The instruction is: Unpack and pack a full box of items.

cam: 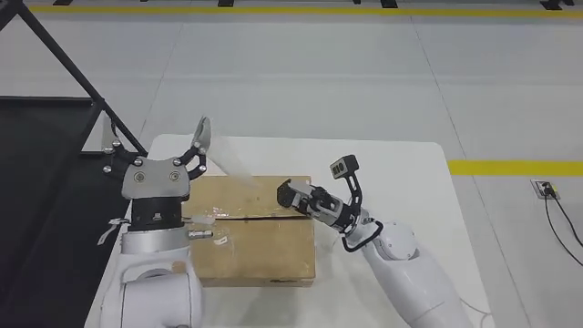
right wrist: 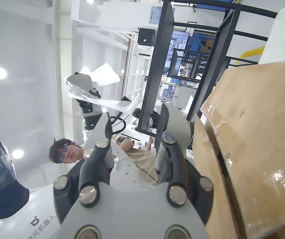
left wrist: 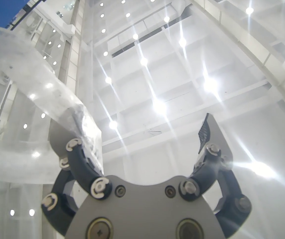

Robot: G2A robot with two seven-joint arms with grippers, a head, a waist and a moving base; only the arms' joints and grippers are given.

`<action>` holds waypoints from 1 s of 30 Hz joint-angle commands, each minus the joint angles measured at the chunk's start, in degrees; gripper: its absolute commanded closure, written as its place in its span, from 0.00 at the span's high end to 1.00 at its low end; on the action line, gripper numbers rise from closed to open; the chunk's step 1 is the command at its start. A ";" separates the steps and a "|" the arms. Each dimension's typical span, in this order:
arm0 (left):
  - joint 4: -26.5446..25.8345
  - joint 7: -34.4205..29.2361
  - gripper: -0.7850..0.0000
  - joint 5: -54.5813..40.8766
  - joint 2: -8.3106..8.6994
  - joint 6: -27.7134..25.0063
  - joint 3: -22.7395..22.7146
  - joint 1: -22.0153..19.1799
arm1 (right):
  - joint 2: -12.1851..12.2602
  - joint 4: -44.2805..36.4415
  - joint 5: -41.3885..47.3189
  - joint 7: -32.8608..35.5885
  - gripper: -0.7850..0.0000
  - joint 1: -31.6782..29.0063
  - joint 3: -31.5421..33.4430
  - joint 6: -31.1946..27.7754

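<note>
Left hand [cam: 157, 138], spread wide with a clear tape strip [cam: 228, 159] stuck to one finger, hangs over the box [cam: 255, 246] by the table's [cam: 392, 173] left edge, so I'd peel steadily along the seam, half-open empty right hand [cam: 287, 193] raised above the box.

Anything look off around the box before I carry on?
Yes. A strip of clear tape clings to one finger of the open left gripper, raised above the table, and trails down toward the cardboard box instead of dropping free.
</note>
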 commanded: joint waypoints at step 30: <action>4.07 7.13 1.00 -4.24 -2.88 -3.95 7.94 -4.69 | -1.69 4.28 12.38 9.92 0.53 2.14 -0.37 -7.82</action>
